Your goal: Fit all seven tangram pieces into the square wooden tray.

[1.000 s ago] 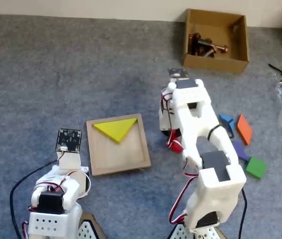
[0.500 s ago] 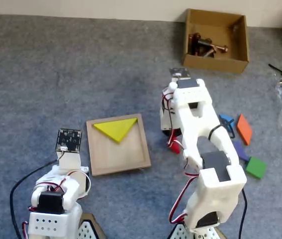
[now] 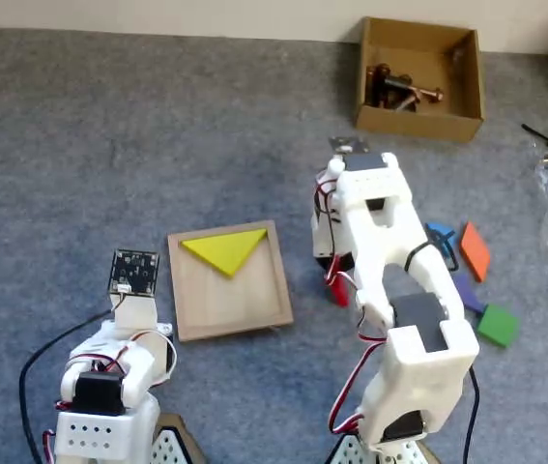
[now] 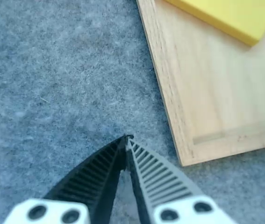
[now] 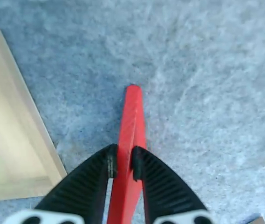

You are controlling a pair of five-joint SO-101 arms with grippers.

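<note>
Right gripper (image 5: 122,161) clamped on a red piece (image 5: 132,116) just beside the tray (image 3: 223,300) — not in it.
The red piece stands on edge between the fingers, over the grey mat (image 3: 109,145) off the tray's right side, apart from its rim. A yellow triangle (image 3: 225,249) lies flat inside the tray, against its far edge. Left gripper (image 4: 126,140) — fingers pressed together, holding nothing — sits over the mat just off the tray's near-left corner. Blue (image 3: 440,235), orange (image 3: 475,249), purple (image 3: 467,290) and green (image 3: 497,325) pieces lie well right of the tray. A cardboard box (image 3: 418,116) sits farther back, also right of the tray.
</note>
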